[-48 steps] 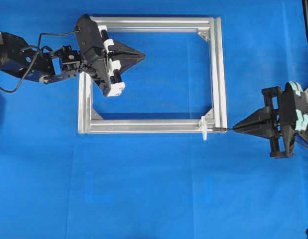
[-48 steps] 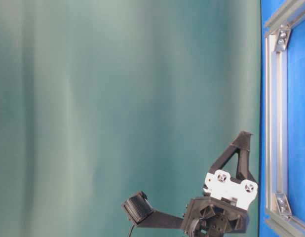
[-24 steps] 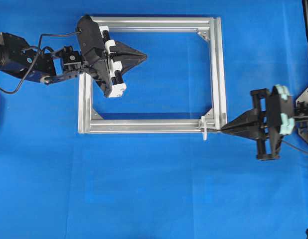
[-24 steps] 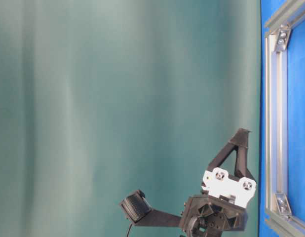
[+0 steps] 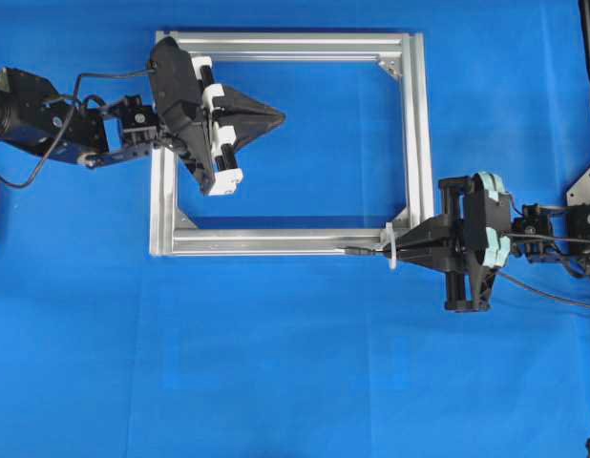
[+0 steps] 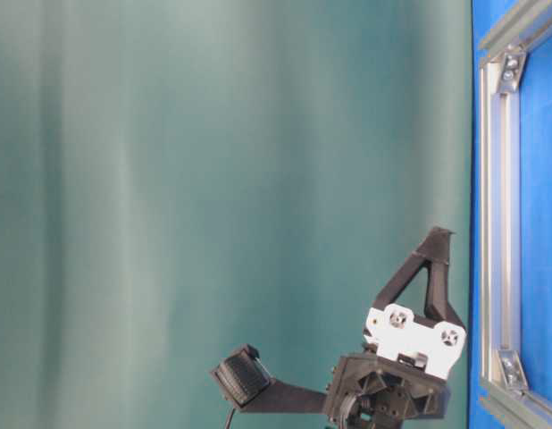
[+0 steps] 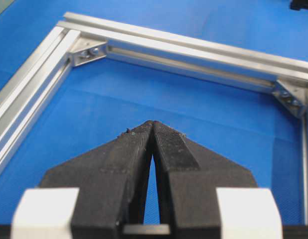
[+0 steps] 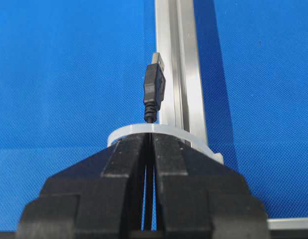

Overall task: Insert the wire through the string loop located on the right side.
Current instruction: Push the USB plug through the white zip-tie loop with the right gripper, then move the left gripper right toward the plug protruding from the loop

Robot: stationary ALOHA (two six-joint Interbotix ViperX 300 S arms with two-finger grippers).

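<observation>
The right gripper (image 8: 149, 142) pinches the wire (image 8: 154, 84) just behind its plug, so the plug pokes past the string loop (image 8: 159, 132). The left gripper (image 7: 153, 127), fingers pressed together and empty, hovers inside the frame (image 5: 416, 134), out of the way.

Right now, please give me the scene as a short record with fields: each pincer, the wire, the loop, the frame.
left pincer: shut, empty, over the frame's opening
right pincer: shut on the wire, at the loop
wire: plug already past the string loop
string loop: on the frame's bar, arching over the cable
frame: silver, flat on blue table
</observation>
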